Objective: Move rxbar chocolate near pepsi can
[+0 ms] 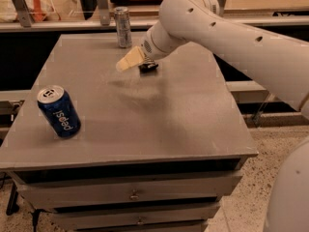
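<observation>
The rxbar chocolate (pixel 148 67), a small dark bar, is at the back middle of the grey table (pixel 159 115), partly hidden under my white arm's wrist. My gripper (pixel 128 62) is pale and points left and down, just left of the bar and slightly above the tabletop. Whether it touches the bar cannot be told. The pepsi can (pixel 59 111), blue with white lettering and a silver top, stands upright near the table's front left corner, far from the gripper and the bar.
A tall slim silver can (pixel 123 27) stands at the table's back edge, just behind the gripper. Shelving with clutter runs behind the table. The table has drawers (pixel 133 195) below its front edge. Speckled floor lies to the right.
</observation>
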`<state>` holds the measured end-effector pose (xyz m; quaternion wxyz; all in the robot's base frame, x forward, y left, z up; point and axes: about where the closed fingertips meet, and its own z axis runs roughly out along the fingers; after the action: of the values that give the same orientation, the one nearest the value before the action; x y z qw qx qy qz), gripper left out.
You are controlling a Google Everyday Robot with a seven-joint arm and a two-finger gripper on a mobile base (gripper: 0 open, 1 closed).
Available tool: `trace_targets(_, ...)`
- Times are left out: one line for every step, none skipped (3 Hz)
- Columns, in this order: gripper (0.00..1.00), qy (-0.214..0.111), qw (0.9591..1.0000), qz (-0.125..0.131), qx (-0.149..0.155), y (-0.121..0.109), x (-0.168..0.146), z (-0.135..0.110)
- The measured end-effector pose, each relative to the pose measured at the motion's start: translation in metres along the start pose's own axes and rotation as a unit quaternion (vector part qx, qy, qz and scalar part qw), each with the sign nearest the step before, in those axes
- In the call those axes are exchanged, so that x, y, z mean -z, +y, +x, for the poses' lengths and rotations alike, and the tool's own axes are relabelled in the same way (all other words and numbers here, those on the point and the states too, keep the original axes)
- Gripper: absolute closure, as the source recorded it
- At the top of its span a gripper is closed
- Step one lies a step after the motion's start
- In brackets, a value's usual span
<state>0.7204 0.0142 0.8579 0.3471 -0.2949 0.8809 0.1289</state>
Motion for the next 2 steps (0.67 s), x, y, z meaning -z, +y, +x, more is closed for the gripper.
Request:
trace_targets(0.00, 0.002, 0.9999, 0.008, -0.011, -0.0078, -0.0122, -0.0016)
trace_targets(0.18, 0.001, 0.9998, 0.012, -0.018, -0.0147, -0.0206, -0.0055)
